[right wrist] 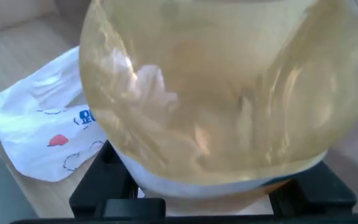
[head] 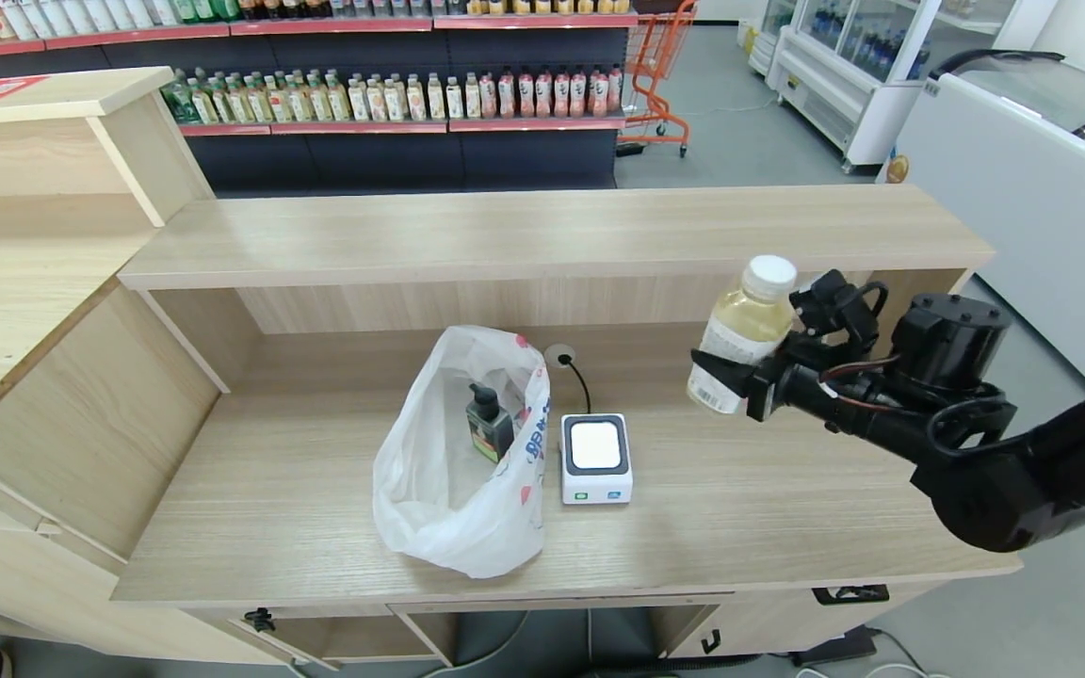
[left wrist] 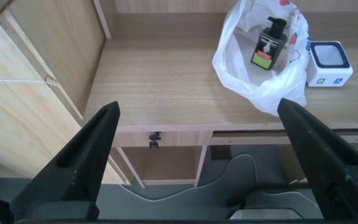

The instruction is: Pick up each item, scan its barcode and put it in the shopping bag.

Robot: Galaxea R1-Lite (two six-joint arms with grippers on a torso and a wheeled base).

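Head view: we found the right claw (head: 738, 381) clamped on the clear plastic bottle of pale yellow drink (head: 748, 325), held aloft over the wooden worktop (head: 316, 508), well right of the white box scanner (head: 596, 459). We judged scanning in hand; next, its barcode must face the scanner. The left claw (left wrist: 197, 106) stood spread, empty.

Shop, supermarket checkout. Light wooden cashier counter (head: 552, 231) up front, small white square barcode scanner (head: 596, 459) on it. Behind counter: dark red-edged shelves of drink bottles (head: 392, 124), orange wire trolley (head: 660, 56). White glass-topped freezers (head: 1004, 151) off counter's right end.
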